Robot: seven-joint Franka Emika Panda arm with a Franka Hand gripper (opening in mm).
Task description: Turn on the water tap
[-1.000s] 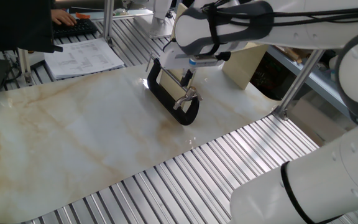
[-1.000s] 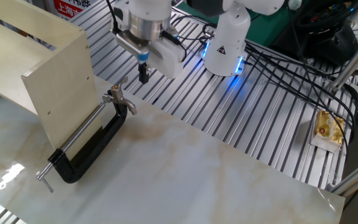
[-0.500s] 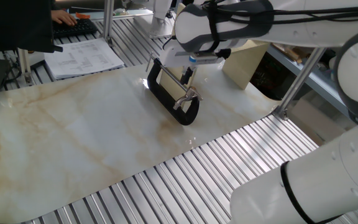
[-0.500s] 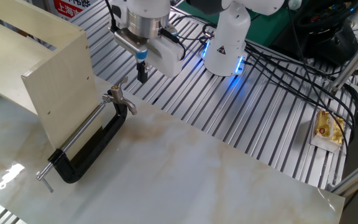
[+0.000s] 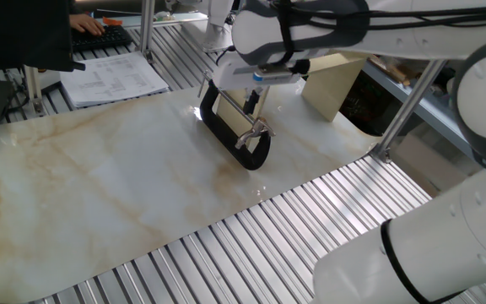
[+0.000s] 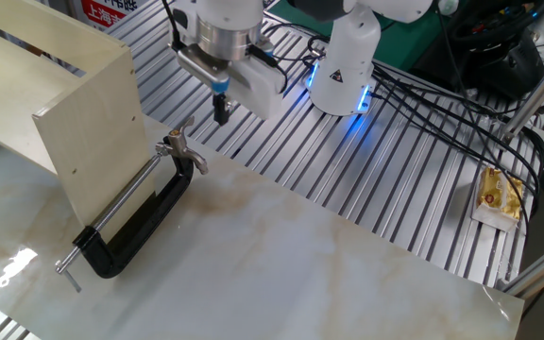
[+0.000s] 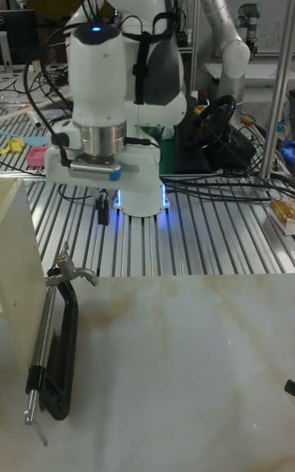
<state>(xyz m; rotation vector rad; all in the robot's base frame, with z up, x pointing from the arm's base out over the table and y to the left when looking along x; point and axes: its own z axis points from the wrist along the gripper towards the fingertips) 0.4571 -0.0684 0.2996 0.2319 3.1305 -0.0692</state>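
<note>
On the marble worktop (image 6: 329, 264), beside the beige box: observations for this moment.

Water tap (image 6: 140, 219): small silver piece at the end of a glossy black U-shaped clamp lying flat on the worktop, touching or just beside the beige box (image 6: 69, 104); thin silver rod spans its opening.
Lever (image 6: 179, 142): small chrome piece on the tap, at the clamp end nearest the arm base; a short crossbar sits at the far end of the rod.
Same tap, other views: (image 5: 234, 135), (image 7: 57, 349).
Tool (image 6: 221, 110): hangs above and just beyond the tap, apart from it, over the slatted aluminium surface next to the worktop edge. Also seen at (image 5: 252, 103) and (image 7: 102, 215).
Tool state: fingers look close together with nothing between them; fully clenched.
Contact: none visible between tool and lever in any view.
Progress (judgement): early; approach only. The lever appears untouched.
Remaining (judgement): lower the tool to the lever, then push or grip it and swing it round.
Surroundings: cables and a lit arm base beyond the tap; papers at the far side of the worktop.
</note>
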